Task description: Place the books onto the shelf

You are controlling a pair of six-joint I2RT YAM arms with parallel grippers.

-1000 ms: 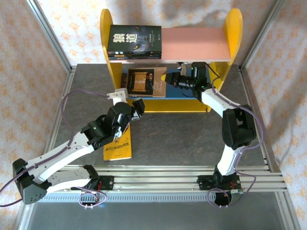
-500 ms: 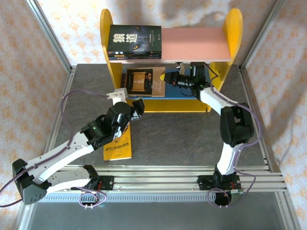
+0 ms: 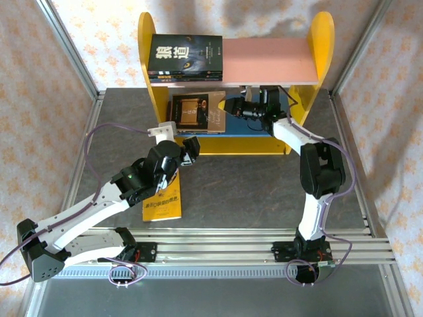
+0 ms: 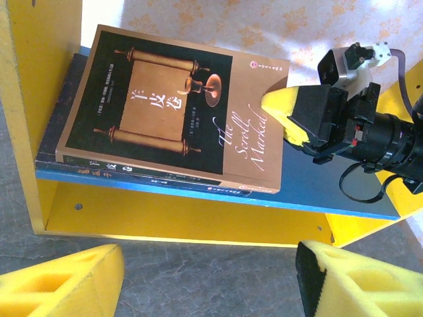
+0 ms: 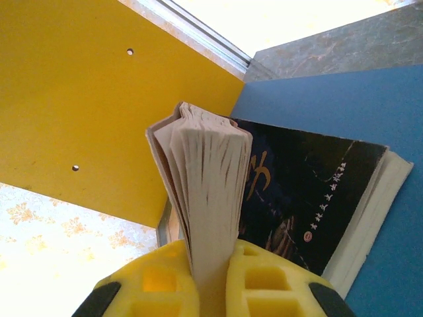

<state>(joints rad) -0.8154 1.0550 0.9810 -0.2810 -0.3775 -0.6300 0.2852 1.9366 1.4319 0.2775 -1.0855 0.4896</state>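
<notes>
The shelf (image 3: 321, 39) is seen at the far edge of the desk (image 3: 251, 185), its yellow side panels joined by a pink upper board (image 3: 271, 63) and a blue lower board (image 4: 317, 191). On the left half of the upper board a small stack of books (image 3: 185, 56) is laid flat, a black cover uppermost. On the lower board, against the left panel, the brown book (image 4: 165, 112) is laid cover up over a dark book (image 5: 297, 191). The jaws of the right gripper (image 5: 210, 277) are pressed together on the brown book's right edge, and its pages are seen squeezed between the yellow pads (image 4: 281, 109) in the right wrist view. The right arm is stretched under the pink board from the right. The jaws of the left gripper (image 4: 205, 290) are held spread with nothing between them, above the desk just in front of the shelf and facing its lower tier. The yellow book (image 3: 163, 201) is left flat on the desk near the front, partly covered by the left arm.
</notes>
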